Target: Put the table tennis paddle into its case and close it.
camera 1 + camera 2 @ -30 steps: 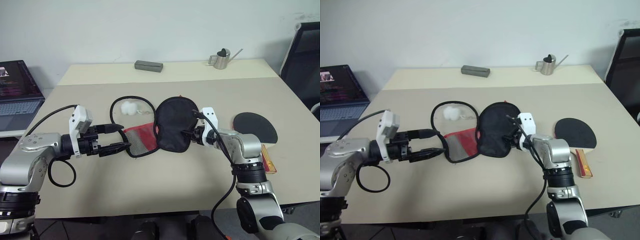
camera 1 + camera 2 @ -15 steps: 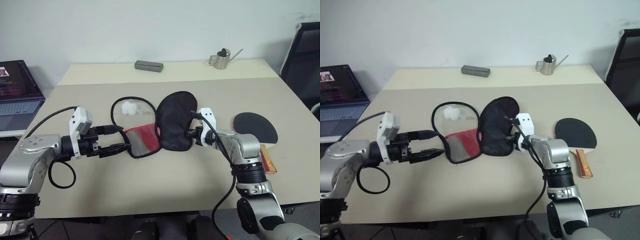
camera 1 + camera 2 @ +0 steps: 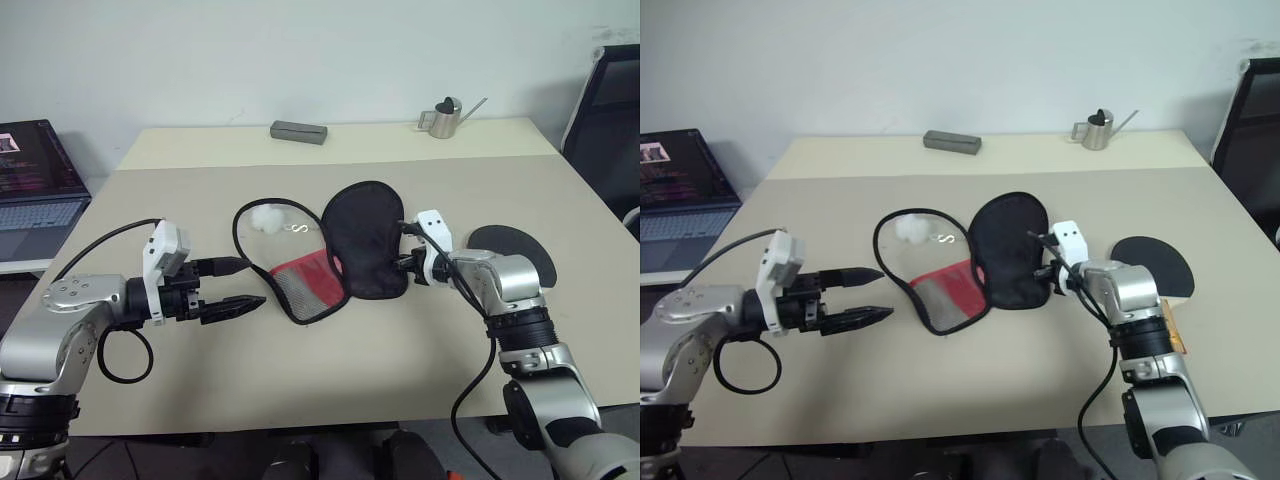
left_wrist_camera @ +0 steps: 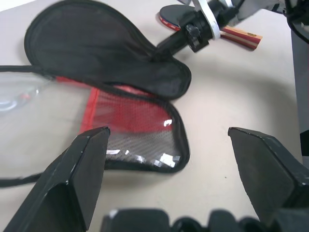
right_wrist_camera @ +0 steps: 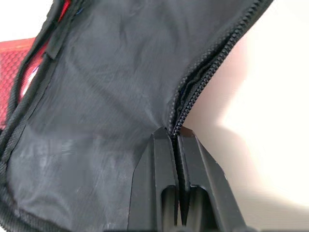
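Fabric dominates the middle of the beige surface (image 3: 400,370): the case (image 3: 345,255), a soft paddle-shaped zip pouch, lies unzipped near the centre. Its black flap is matte woven cloth, rounded at the far end and narrowing toward the near end, edged with a toothed black zipper. Beside it, toward the left, the other half lies flat, a red panel behind fine black mesh with a glossy sheen. A thin black rim of piping edges this half and its clear plastic window toward the far edge, and a white patch of glare (image 3: 264,214) sits on the window.

The right gripper (image 3: 409,265) is clenched on the zippered rim of the black flap at its narrow end; the wrist view shows the two slim black fingers pressed together with the zipper seam pinched between them. The left gripper (image 3: 238,285) hovers just left of the mesh half, its two tapered black fingers spread wide and grasping nothing.

The table tennis paddle (image 3: 1160,262) lies flat near the right edge, its round black rubber face partly hidden behind the right arm, its wooden handle pointing toward the near edge.

A grey oblong box (image 3: 298,132) and a small shiny metal watering can (image 3: 443,116) with a thin spout stand along the far edge.
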Tool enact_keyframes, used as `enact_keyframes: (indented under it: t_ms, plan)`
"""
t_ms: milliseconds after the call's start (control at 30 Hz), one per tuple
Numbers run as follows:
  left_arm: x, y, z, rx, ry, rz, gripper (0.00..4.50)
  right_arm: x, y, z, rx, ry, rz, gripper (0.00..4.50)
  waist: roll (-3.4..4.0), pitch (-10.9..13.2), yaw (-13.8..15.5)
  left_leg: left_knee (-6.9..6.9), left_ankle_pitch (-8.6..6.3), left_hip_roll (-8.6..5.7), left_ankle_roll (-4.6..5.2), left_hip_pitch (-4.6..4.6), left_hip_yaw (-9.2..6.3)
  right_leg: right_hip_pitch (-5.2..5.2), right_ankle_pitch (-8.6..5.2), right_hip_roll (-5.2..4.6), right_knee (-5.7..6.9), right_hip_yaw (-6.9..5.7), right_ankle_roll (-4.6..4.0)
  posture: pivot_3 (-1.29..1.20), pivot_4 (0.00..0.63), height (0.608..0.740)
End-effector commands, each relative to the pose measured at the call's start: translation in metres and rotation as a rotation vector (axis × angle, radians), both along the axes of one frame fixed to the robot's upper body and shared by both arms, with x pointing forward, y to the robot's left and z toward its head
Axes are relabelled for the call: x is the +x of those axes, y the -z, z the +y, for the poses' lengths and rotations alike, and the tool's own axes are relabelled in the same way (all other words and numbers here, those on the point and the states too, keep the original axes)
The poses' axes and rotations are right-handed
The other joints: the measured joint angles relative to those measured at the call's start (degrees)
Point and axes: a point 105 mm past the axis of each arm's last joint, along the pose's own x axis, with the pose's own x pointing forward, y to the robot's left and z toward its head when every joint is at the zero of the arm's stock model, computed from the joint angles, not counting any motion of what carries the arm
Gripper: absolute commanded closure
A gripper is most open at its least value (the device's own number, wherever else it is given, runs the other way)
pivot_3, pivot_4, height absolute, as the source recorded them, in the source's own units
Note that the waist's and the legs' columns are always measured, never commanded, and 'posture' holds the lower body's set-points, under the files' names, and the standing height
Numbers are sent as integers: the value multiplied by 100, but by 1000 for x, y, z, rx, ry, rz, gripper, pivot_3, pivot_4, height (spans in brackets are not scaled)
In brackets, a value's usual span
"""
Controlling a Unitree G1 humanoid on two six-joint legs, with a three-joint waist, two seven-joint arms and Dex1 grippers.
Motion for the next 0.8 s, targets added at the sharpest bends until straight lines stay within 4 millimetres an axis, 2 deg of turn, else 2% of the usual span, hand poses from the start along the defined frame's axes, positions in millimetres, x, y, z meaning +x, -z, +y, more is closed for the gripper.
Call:
enact_keyframes:
  t_ms: [33,267,367,500,633,800]
  plan:
    - [-2,-8,-3,-1,17,-32,206,12,-19,-7,-28,-7,-77,4464,0,0,-1,0,0,0,1,0,0,0,0,0,0,0,0,0,150,740]
    - [-2,-8,-1,2,11,-34,206,14,-18,6,-11,-48,-78,4464,0,0,-3,0,1,1,-1,0,0,0,0,0,-1,-1,0,0,150,740]
    - [-2,-8,0,5,8,-35,206,13,-16,8,3,-47,-71,3837,0,0,-7,0,6,1,-10,0,-1,0,0,0,-1,0,0,0,150,740]
    - [-2,-9,1,9,5,-37,206,14,-17,5,4,-18,-75,2473,0,0,-5,0,6,0,-11,-1,-1,0,0,0,-1,0,0,0,150,740]
    - [-2,-8,2,11,5,-37,206,17,-28,1,48,26,-105,2473,0,0,-2,0,6,0,-11,-1,-2,0,0,0,-1,-1,0,0,150,740]
    - [-2,-10,2,8,3,-41,206,19,-53,-25,115,128,-170,2473,0,0,5,0,6,0,-11,-2,-1,0,0,-1,-1,0,0,0,150,740]
